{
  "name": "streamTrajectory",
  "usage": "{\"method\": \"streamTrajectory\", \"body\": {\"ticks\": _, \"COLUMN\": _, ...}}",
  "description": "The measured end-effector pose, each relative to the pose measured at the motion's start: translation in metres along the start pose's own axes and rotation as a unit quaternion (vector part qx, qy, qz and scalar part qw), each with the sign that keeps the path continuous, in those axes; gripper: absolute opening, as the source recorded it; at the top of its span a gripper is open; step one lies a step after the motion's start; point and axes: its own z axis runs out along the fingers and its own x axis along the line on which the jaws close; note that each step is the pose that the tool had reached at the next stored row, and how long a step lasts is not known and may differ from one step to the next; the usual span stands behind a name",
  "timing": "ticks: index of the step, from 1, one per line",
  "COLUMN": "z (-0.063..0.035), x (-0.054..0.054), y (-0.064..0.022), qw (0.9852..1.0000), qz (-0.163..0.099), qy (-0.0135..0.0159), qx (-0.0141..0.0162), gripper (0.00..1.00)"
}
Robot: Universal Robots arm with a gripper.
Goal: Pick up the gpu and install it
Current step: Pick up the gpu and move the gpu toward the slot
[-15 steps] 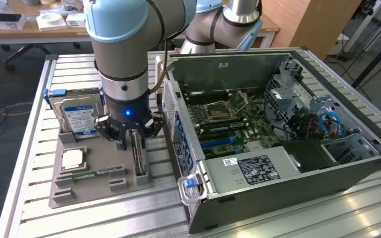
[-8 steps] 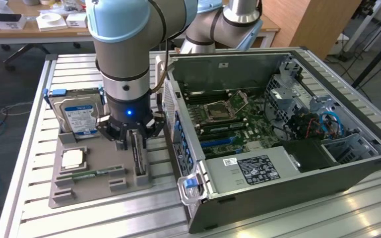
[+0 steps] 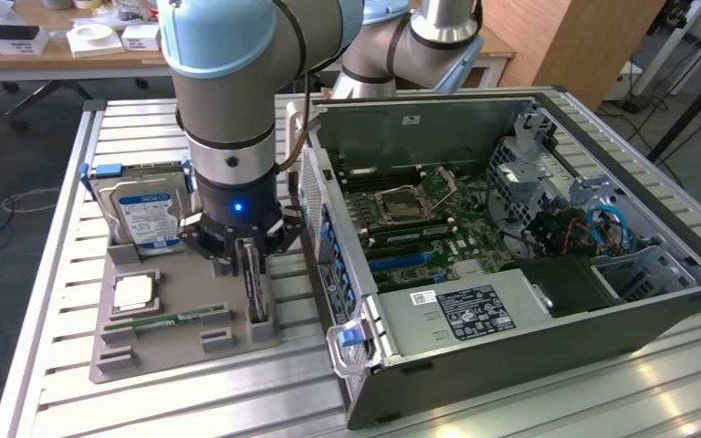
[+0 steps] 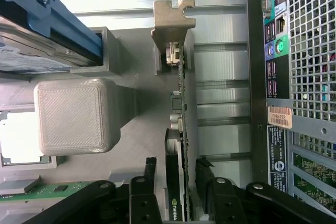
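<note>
Your gripper (image 3: 244, 263) (image 4: 176, 170) hangs low over the grey tray (image 3: 156, 360) (image 4: 134, 145), at the tray's edge nearest the open computer case (image 3: 533, 365) (image 4: 257, 77). The pincer is released. Its two dark fingers (image 4: 148, 179) stand one on each side of the gpu (image 3: 255, 294) (image 4: 177, 140), with a narrow gap showing on both sides, so nothing is grasped.

The gpu stands upright on its long edge in a slot of the tray, parallel to the tray's case-side edge. It is seated there, not lifted. Its silver bracket (image 4: 170, 24) is at the end of the slot away from the fingers.

Elsewhere on the tray you have:
- a hard drive (image 3: 143, 214) (image 4: 26, 51) in a blue carrier, propped at the side away from the case
- a processor (image 3: 135, 290) lying flat near the tray's edge away from the case
- a green memory stick (image 3: 171, 319) just beside the processor
</note>
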Motion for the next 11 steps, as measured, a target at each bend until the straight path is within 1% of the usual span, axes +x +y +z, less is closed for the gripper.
{"method": "streamTrajectory", "body": {"ticks": 1, "z": 0.0, "x": 0.0, "y": 0.0, "qw": 1.0, "qz": 0.0, "qy": 0.0, "qx": 0.0, "gripper": 0.39}}
{"method": "streamTrajectory", "body": {"ticks": 11, "z": 0.0, "x": 0.0, "y": 0.0, "qw": 1.0, "qz": 0.0, "qy": 0.0, "qx": 0.0, "gripper": 0.39}}
